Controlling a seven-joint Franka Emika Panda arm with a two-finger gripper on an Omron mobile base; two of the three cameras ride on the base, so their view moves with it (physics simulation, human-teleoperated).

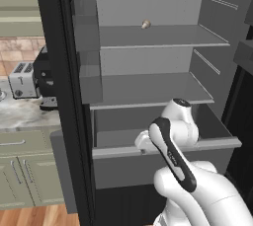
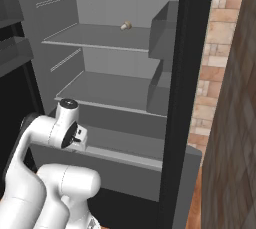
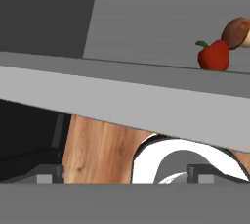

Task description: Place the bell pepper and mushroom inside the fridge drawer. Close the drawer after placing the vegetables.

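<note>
The fridge drawer [image 1: 163,163] [image 2: 125,170] stands pulled out at the bottom of the open fridge, and its pale front rim [image 3: 122,103] crosses the hand view. Inside it, close behind that front wall, lies the red bell pepper [image 3: 213,56]. The brown-capped mushroom [image 3: 237,32] touches the pepper on its far side. My gripper [image 3: 124,178] hangs above the drawer's front edge and looks down over it. It is open, its fingertips [image 3: 45,177] are set far apart, and nothing is between them. The arm hides both vegetables in the base views.
Two flat grey shelves [image 1: 148,89] sit above the drawer, and a small tan item [image 1: 145,24] [image 2: 126,25] lies on the upper one. The black fridge door edge [image 1: 59,96] stands at left. A toaster [image 1: 22,79] is on the counter beyond. Wood floor [image 3: 102,149] lies below.
</note>
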